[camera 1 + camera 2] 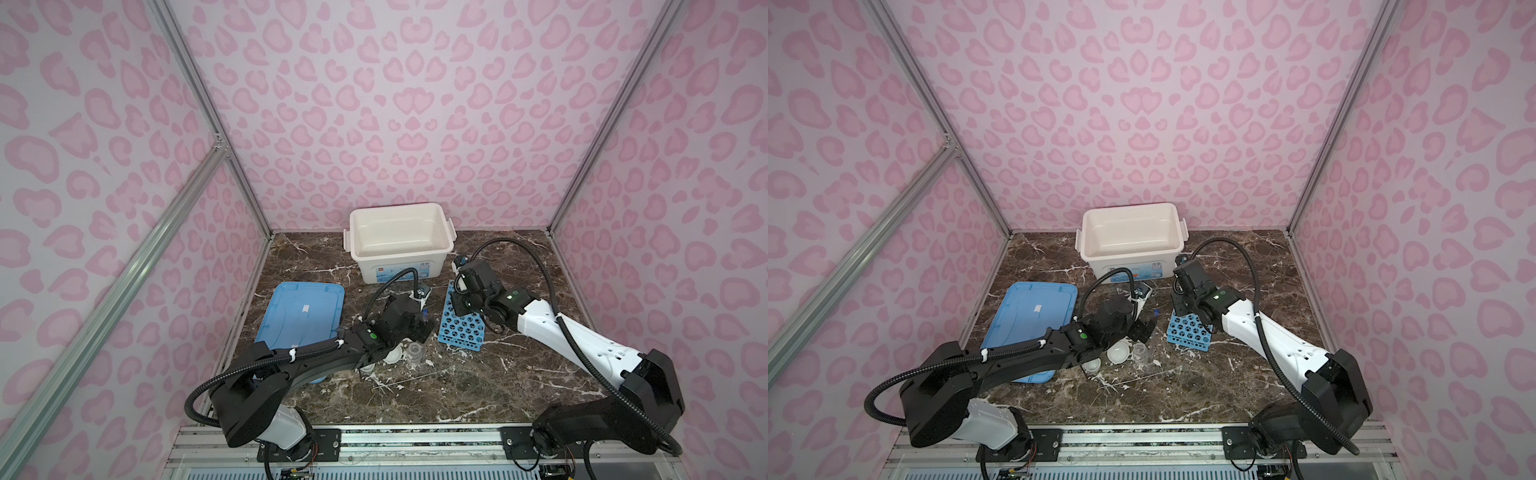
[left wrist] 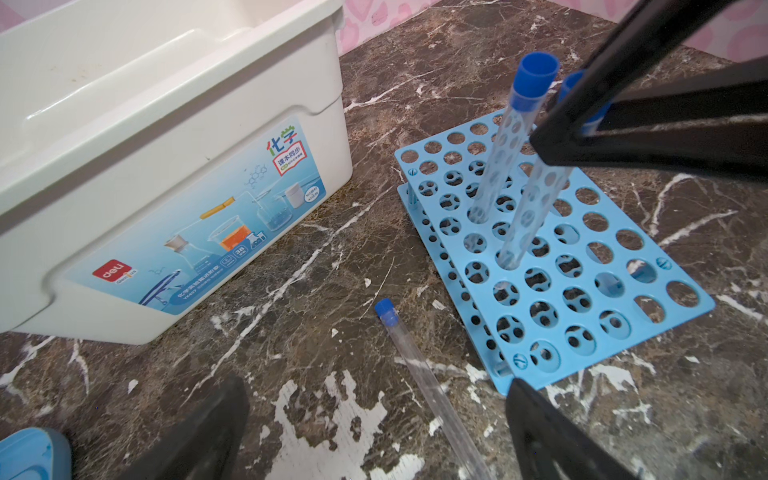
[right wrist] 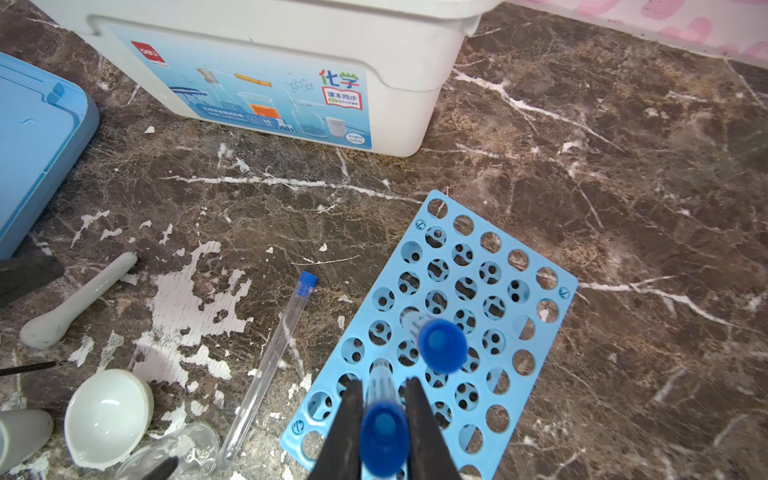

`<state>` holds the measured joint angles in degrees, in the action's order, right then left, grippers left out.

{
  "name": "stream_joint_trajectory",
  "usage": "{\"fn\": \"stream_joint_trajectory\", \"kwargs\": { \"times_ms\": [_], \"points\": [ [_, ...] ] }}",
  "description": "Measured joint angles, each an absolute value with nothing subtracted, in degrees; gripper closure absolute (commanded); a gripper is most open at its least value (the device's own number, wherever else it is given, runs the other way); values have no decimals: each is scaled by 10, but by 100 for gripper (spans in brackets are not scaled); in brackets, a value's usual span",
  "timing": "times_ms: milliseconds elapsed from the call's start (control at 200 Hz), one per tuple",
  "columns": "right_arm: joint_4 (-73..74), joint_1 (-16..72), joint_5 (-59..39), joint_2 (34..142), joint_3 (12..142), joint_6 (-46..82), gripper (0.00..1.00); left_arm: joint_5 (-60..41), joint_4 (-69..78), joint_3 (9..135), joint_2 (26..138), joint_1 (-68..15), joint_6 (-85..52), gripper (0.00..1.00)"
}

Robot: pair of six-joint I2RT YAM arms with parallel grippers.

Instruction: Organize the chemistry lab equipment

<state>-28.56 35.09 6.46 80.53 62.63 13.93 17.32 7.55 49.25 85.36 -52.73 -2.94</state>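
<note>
The blue perforated rack (image 3: 519, 299) lies on the marble near the white box. Two clear blue-capped tubes stand in it. My right gripper (image 3: 382, 382) is shut on one of them (image 3: 384, 432), just below its cap; the other tube (image 3: 442, 345) stands free beside it. A third tube (image 2: 419, 374) lies flat on the table left of the rack. My left gripper (image 2: 374, 436) hangs open over it, one finger on each side, not touching. The white pestle (image 3: 79, 299), shallow dish (image 3: 108, 415), white cup (image 3: 20, 436) and clear beaker (image 3: 183, 453) sit further left.
The large white storage box (image 1: 399, 241) stands open at the back, with nothing in it that I can see. The flat blue lid (image 1: 299, 316) lies at the left, partly under my left arm. A thin black wire (image 3: 25, 368) shows by the dish.
</note>
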Motion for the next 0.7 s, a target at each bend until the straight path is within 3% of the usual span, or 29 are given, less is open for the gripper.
{"fn": "stream_joint_trajectory", "kwargs": {
  "times_ms": [700],
  "points": [
    [-267,351,72,782,592,140,85,173,75,493,854,-527,-29,2]
  ]
}}
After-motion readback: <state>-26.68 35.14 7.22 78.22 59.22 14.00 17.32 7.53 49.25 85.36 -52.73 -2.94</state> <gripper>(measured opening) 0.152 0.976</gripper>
